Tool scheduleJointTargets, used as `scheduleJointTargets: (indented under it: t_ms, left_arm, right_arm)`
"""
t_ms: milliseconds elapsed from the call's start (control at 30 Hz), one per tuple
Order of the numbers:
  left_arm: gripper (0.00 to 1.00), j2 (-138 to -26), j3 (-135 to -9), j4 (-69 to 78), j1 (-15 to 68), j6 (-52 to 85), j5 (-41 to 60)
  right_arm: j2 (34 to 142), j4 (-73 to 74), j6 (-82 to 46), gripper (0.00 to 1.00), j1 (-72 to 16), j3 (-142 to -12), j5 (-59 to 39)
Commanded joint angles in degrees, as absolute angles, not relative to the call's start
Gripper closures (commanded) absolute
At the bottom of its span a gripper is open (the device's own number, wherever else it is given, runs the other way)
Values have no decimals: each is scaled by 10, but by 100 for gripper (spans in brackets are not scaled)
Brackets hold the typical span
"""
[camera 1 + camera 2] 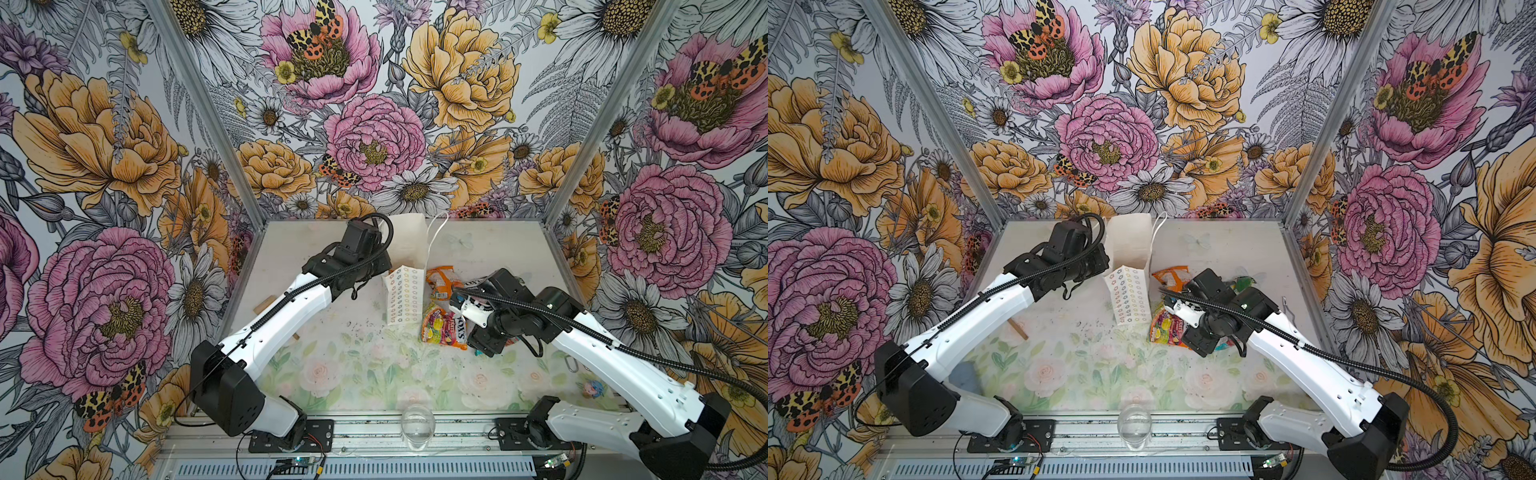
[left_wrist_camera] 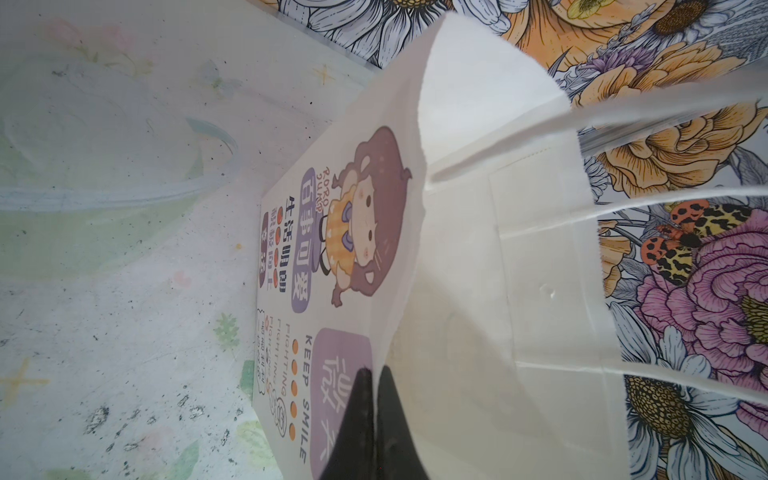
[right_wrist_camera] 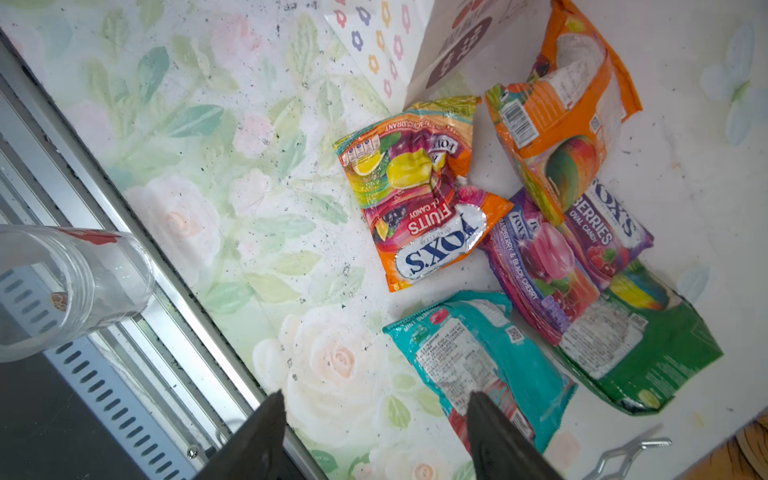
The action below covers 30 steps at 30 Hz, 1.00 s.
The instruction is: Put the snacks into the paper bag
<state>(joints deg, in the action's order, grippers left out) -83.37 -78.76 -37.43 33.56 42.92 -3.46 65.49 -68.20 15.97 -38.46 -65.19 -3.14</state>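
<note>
The rim of the tall white paper gift bag [image 2: 540, 249] is pinched by the left gripper [image 2: 373, 370]. Nothing is seen packed yet: five glossy crinkly candy packets [image 3: 419, 199] are left just ahead of the spread, empty right gripper [image 3: 374, 395], the teal packet [image 3: 478, 353] nearest.

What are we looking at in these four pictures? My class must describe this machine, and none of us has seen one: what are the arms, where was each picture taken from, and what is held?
Two robot arms stand at a flowered table, each ending in a two-fingered gripper. Two pictures look down from overhead; the other two come from cameras on the wrists. The left gripper is shut on the rim of the upright white paper bag. The right gripper is open, holding nothing, close by the candy packets lying on the table beside the bag: orange, purple, teal, green.
</note>
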Motion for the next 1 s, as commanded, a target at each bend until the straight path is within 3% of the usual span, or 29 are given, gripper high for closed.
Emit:
scheduleJointTargets:
  t_ms: [0, 400, 700, 967]
  left_arm:
    - [100, -840, -800, -375, 334, 417, -23]
    - [100, -837, -793, -375, 322, 414, -23]
    - [100, -840, -796, -375, 321, 413, -19]
    - [100, -839, -795, -375, 321, 414, -18]
  right_arm:
    - [676, -630, 197, 29, -386, -635, -54]
    - [663, -502, 245, 29, -386, -550, -1]
    - [660, -497, 118, 26, -361, -556, -44]
    - [697, -503, -7, 26, -310, -574, -148]
